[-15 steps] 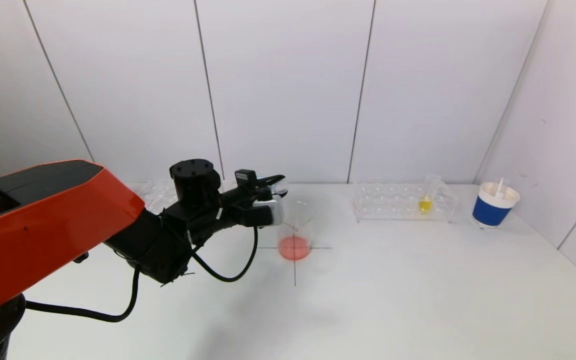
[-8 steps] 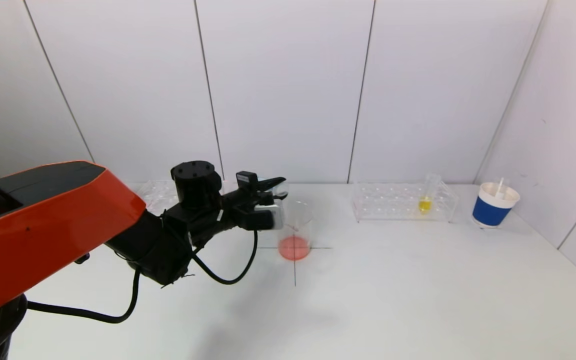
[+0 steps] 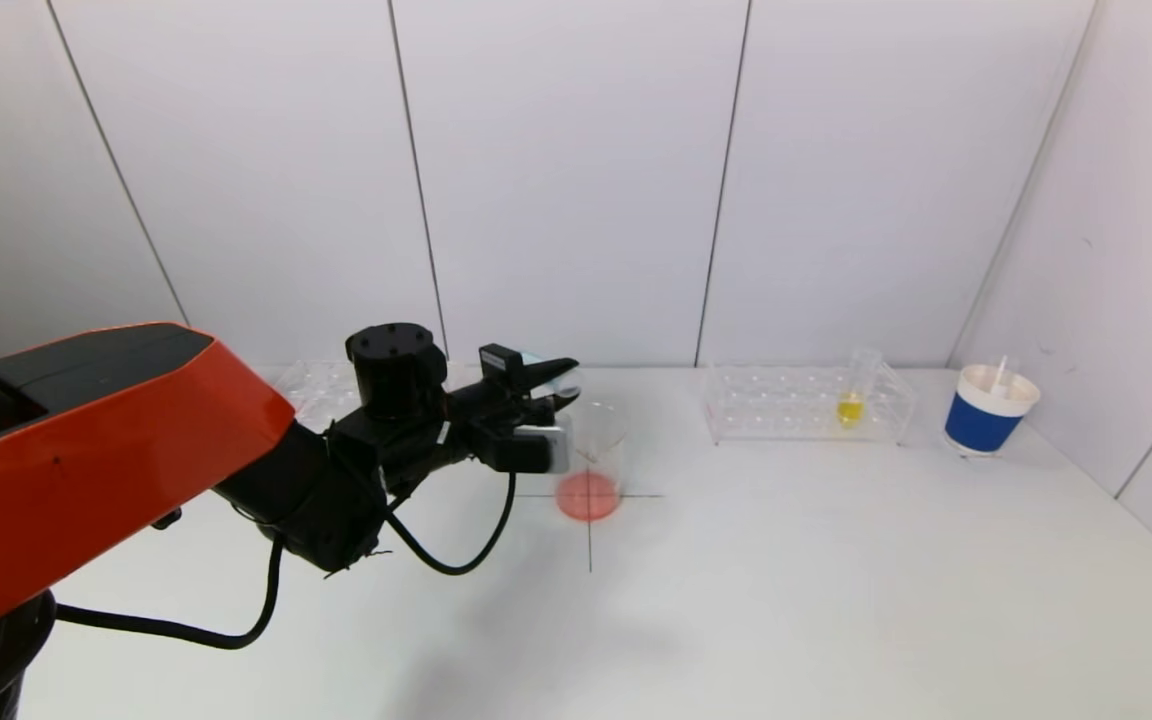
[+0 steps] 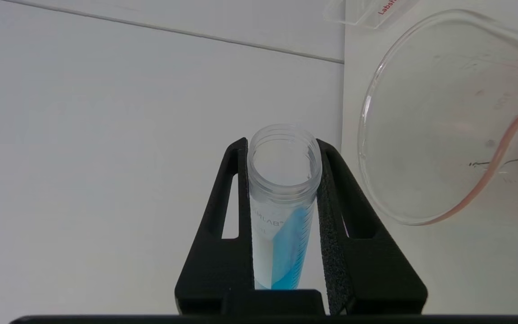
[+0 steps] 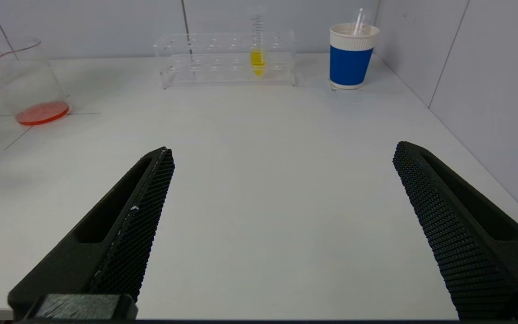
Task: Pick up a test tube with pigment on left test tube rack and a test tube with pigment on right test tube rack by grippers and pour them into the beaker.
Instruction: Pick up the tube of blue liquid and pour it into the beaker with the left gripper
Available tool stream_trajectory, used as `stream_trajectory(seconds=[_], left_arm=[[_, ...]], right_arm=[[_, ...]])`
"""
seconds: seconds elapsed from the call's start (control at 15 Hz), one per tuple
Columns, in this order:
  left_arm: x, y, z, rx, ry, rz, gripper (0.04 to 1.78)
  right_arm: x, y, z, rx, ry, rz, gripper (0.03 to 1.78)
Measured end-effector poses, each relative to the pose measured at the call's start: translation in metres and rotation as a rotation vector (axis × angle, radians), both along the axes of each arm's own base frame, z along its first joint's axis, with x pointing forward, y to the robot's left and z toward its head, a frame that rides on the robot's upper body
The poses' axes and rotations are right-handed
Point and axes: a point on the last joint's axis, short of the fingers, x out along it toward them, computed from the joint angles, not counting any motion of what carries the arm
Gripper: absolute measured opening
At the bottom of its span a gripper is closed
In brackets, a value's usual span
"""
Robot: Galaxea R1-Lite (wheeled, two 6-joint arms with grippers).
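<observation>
Left gripper [image 4: 283, 211] clamped on a clear plastic test tube [image 4: 281, 216] holding blue pigment, tipped nearly level, open mouth close beside the beaker [image 3: 594, 460] rim but not yet over it. Beaker near the middle of the worktop [image 3: 786, 580], on a drawn cross, with a thin red layer at its bottom. Right gripper [image 5: 281, 234] spread wide and empty, well above the near right part of the worktop. Second tube, yellow pigment [image 3: 849, 408], upright in the right rack [image 3: 806, 405] along the far edge; left rack [image 3: 311, 385] at the far left, mostly hidden behind the arm. Blue paper cup [image 3: 994, 408] at the far right corner.

Likely light, stiff, smooth-walled, so prone to slipping or twisting between pads. Best taken on the upper wall below the threaded neck, firmly but without crushing. Liquid lying along the lower wall, ready to run with slight further tilt.
</observation>
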Motion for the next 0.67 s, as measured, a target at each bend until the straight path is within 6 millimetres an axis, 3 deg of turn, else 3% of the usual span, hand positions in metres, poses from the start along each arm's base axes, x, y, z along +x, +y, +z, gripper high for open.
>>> stream_trajectory(seconds=[0.67], left_arm=[[-0.0004, -0.0010, 0.0008, 0.061, -0.083, 0.000, 0.44]], right_arm=[[0.0000, 0.0000, 0.0000, 0.000, 0.000, 0.000, 1.77]])
